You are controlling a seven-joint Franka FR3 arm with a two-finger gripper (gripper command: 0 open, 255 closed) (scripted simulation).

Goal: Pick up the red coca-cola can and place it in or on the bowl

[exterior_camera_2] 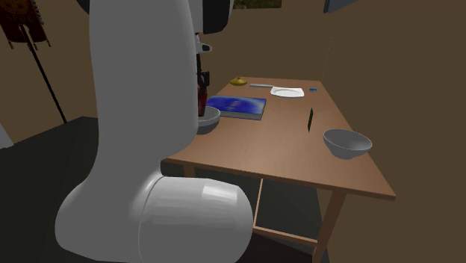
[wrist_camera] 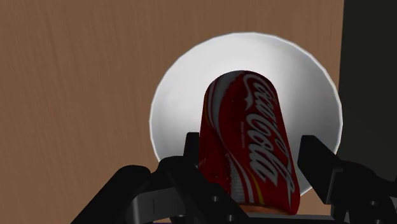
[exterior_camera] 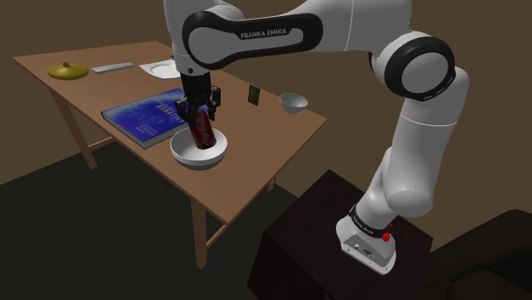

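The tool [wrist_camera: 251, 153] was open around the red Coca-Cola can [wrist_camera: 251, 127], one black finger [wrist_camera: 192, 149] on each side of it near its upper end. In the shoulder view the tool [exterior_camera: 198, 109] hung straight down from the white arm [exterior_camera: 418, 128], and the can [exterior_camera: 203, 132] leaned between its open fingers, its lower end sunk within the rim of the white bowl [exterior_camera: 200, 159]. Whether the can touched the bowl's floor could not be told. The bowl stood on the brown counter [exterior_camera: 256, 145] near its front edge, just beside a blue book [exterior_camera: 145, 118]. Farther along sat a small dark green card [exterior_camera: 253, 94] standing upright and a second, smaller white bowl [exterior_camera: 293, 102]. At the far end lay a white plate [exterior_camera: 160, 68], a flat grey piece [exterior_camera: 112, 67] and a yellow lidded dish [exterior_camera: 68, 72].
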